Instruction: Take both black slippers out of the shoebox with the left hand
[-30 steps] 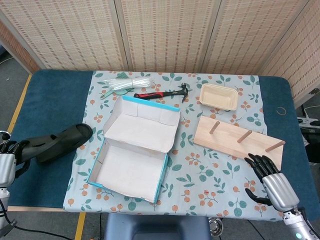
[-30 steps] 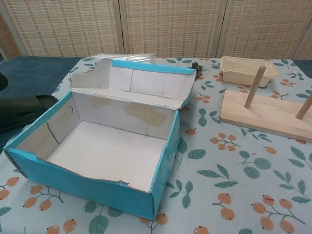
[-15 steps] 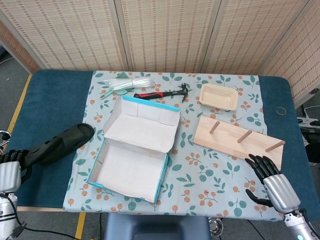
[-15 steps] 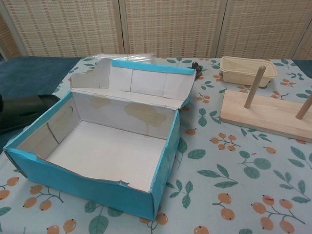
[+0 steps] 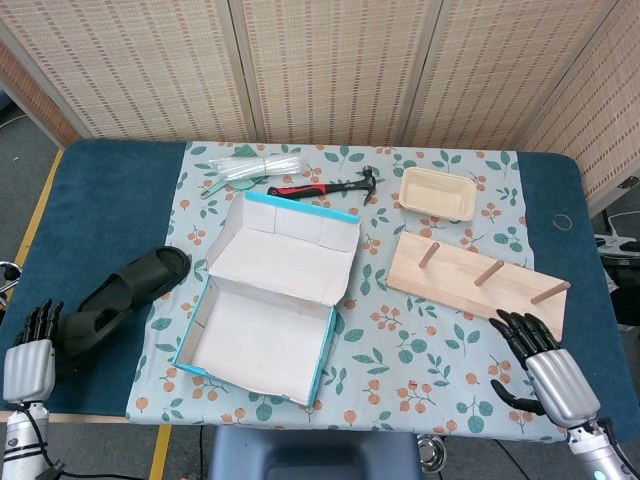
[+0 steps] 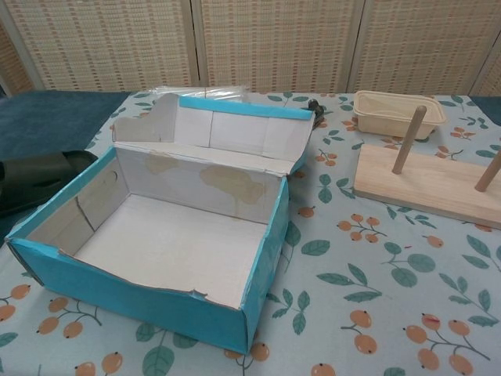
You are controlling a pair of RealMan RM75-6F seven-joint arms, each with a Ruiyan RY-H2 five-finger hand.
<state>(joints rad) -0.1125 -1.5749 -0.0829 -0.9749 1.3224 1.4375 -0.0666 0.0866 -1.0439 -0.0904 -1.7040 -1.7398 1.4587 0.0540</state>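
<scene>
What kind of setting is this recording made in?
Likely a lab or test workspace, not a home: a table covered in blue with a floral cloth, woven folding screens closing off the back, and unrelated props laid out, such as a hammer and a wooden peg board.

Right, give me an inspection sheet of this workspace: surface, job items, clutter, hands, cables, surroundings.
Surface: blue table with a floral cloth over its middle.
Job's things: shoebox open, nothing seen inside; two black slippers lie overlapping on the table left of it. Second slipper: beside the left hand.
Clutter: hammer, clear plastic packet, beige tray, wooden peg board.
Hands: left hand open at the second slipper's near end, contact unclear; right hand open by the board's near corner.
Cables: a thin one below the left hand.
Surroundings: woven screen panels behind.
</scene>
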